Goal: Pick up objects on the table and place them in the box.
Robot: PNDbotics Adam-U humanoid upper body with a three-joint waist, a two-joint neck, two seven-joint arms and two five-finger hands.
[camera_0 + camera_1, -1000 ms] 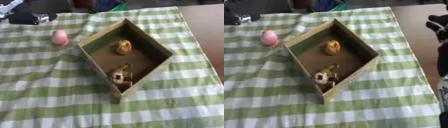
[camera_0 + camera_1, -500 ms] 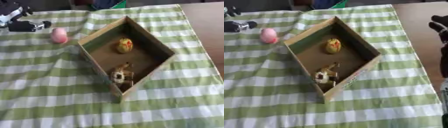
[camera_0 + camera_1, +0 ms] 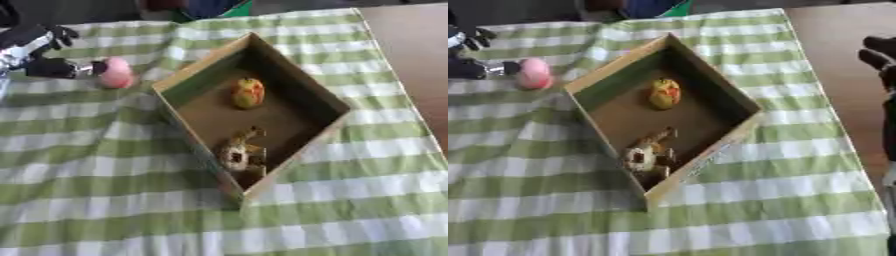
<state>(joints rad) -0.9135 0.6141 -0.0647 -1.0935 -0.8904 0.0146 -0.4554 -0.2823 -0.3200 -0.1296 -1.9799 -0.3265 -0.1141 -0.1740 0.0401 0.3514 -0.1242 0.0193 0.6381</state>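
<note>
Green-checked tablecloth (image 3: 105,165) over brown table (image 3: 411,55).

Open cloth on most sides, one tall-walled box in the middle

The cardboard box (image 3: 254,112) sits cornerwise mid-table, its upright walls barring any low sideways pass; entry is from above only. Inside, a yellow fruit-like toy (image 3: 248,93) takes the far part of the floor and a tan toy animal (image 3: 238,153) the near corner, with bare floor between them. Left of the box, a pink ball (image 3: 115,74) lies near the wall, the left hand (image 3: 39,54) just beside it. The green checked cloth (image 3: 114,200) in front lies open, though rumpled. The right hand (image 3: 882,65) hangs over the bare wooden tabletop (image 3: 842,55) at the right edge.
</note>
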